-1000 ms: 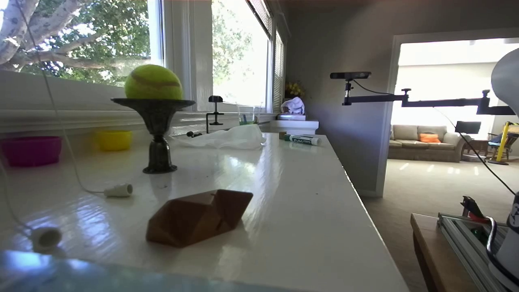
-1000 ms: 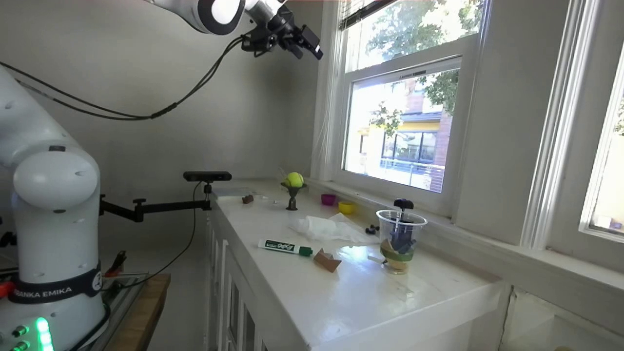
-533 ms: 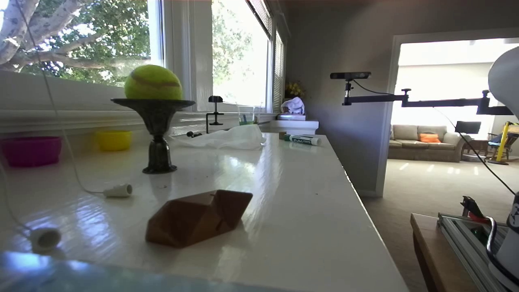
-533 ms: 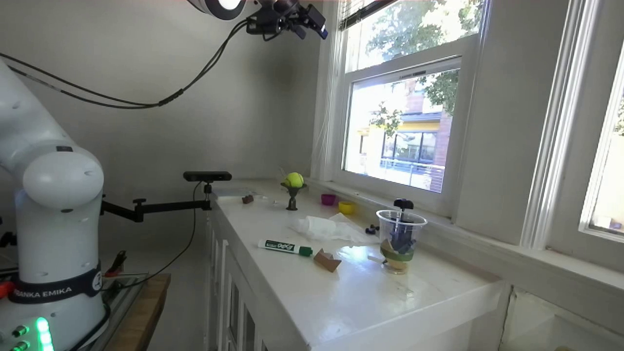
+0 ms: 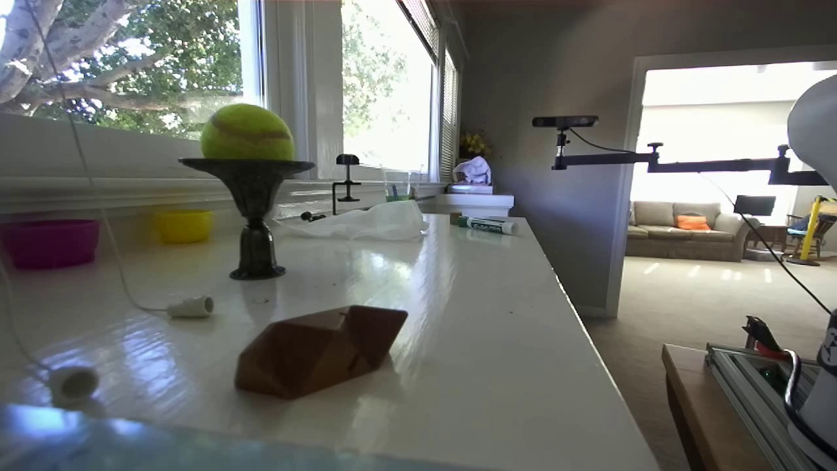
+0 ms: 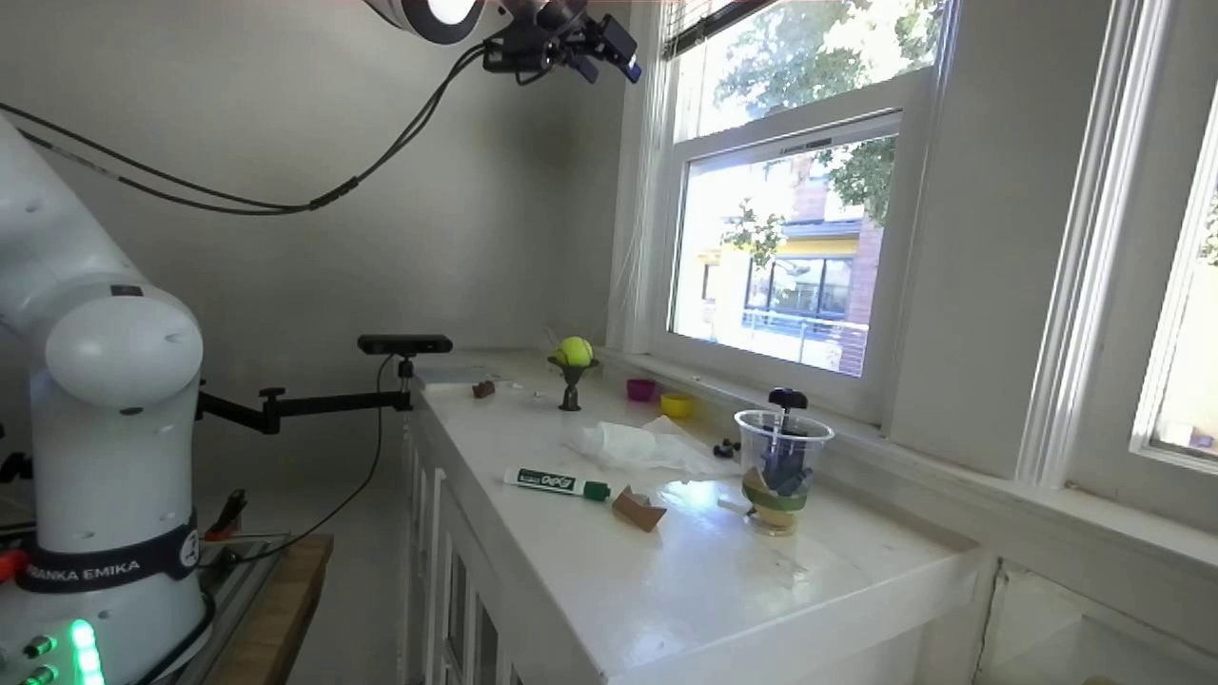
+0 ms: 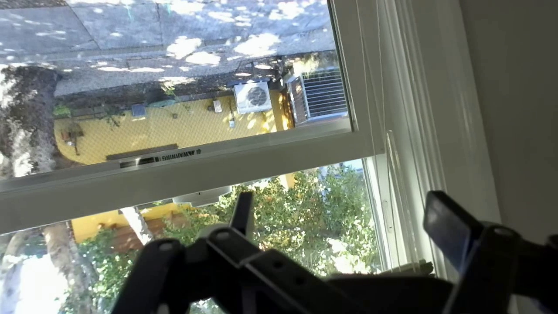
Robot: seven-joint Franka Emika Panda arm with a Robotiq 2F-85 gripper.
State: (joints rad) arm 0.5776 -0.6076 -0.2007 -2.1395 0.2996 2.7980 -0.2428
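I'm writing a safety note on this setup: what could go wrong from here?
The open pincer faces the window and, pushed forward, might strike it. The tennis ball is perched on a slim-necked stand, so a bump could send it rolling off. The cables hang in a loop and might snag if the arm swings.

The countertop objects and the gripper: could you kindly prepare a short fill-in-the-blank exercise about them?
The tennis ball rests on ____ of the pedestal stand.
The small bowl beside the magenta bowl is ____.
The cap of the dry-erase marker is ____.
In front of the window, the gripper is not shut but ____.

Missing words: top; yellow; green; open.
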